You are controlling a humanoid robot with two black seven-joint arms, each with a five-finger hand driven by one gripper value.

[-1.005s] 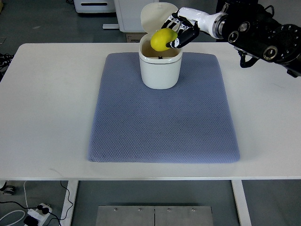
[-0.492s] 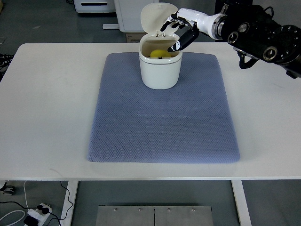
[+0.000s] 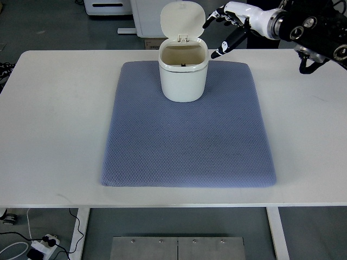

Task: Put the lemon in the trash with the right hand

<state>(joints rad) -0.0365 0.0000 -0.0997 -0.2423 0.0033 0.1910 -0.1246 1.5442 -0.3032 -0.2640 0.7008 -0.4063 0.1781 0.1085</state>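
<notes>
A white trash can (image 3: 184, 76) stands at the far middle of the blue-grey mat (image 3: 187, 130), its round lid (image 3: 182, 20) hinged open and upright behind it. The lemon is not visible; the can's inside looks cream and I cannot see into its bottom. My right hand (image 3: 219, 32) is open and empty, fingers spread, just right of and above the can's rim. Its arm (image 3: 303, 24) comes in from the upper right. The left arm is out of view.
The mat lies on a white table (image 3: 54, 119). White cabinets (image 3: 146, 13) stand on the floor behind the table. A power strip with cables (image 3: 40, 245) lies on the floor at the lower left.
The right hand held the lemon over the can, released it into the can, then opened and drew back up and to the right. The lemon no longer shows.
</notes>
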